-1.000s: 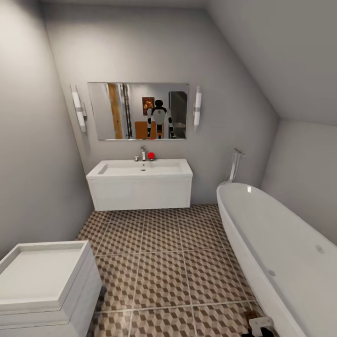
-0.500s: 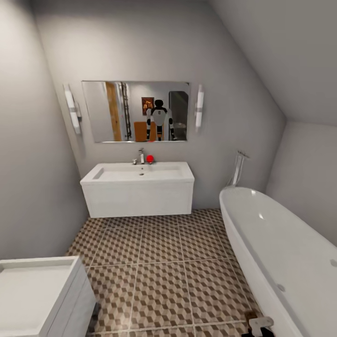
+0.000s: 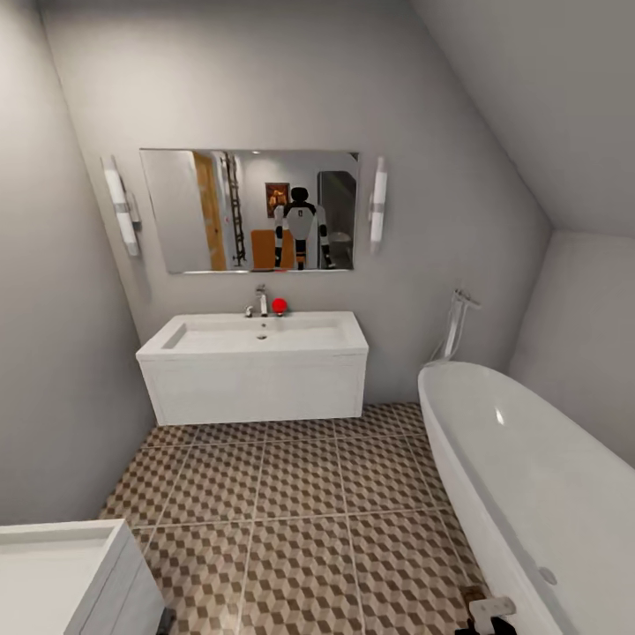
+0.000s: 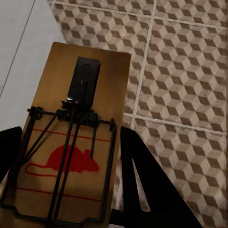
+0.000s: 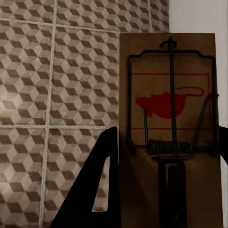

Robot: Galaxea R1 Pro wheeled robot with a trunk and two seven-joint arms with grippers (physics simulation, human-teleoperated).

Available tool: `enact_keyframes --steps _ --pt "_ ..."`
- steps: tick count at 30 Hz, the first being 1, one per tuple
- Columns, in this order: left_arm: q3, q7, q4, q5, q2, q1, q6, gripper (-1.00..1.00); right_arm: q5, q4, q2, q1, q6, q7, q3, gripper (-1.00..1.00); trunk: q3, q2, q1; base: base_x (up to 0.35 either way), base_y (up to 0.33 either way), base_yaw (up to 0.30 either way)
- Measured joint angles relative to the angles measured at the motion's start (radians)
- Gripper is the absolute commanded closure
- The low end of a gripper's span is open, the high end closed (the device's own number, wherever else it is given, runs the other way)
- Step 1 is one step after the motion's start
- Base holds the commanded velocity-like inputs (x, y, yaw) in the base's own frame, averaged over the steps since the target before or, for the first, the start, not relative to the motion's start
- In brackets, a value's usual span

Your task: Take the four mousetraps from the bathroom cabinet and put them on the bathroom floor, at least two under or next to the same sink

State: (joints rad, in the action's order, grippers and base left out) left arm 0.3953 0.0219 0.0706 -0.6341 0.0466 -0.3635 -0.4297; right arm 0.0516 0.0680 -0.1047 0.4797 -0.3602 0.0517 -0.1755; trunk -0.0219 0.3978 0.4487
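- Gripping one mousetrap, left fingers clamp its sides above the bathroom floor.
- Right fingers clamp a second mousetrap.

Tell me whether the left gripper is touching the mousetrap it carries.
Touching. In the left wrist view, the left gripper has its dark fingers on both sides of the mousetrap, held above the floor.

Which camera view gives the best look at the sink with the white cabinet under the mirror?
The head view shows it best: the whole sink stands against the far wall, with its tap and the bathroom floor before it. The two wrist views look at a mousetrap each, above floor tiles, and give nothing recognisable of that sink.
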Motion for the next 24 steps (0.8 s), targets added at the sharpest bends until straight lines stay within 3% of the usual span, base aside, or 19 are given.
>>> enact_keyframes --steps 9,24 --pt "0.000 0.000 0.000 0.000 0.000 0.000 0.000 1.00 0.000 0.000 0.000 0.000 0.000 0.000 0.000 1.00 0.000 0.000 0.000 0.329 -0.092 0.000" --pt "0.000 0.000 0.000 0.000 0.000 0.000 0.000 1.00 0.000 0.000 0.000 0.000 0.000 0.000 0.000 1.00 0.000 0.000 0.000 0.329 -0.007 0.000"
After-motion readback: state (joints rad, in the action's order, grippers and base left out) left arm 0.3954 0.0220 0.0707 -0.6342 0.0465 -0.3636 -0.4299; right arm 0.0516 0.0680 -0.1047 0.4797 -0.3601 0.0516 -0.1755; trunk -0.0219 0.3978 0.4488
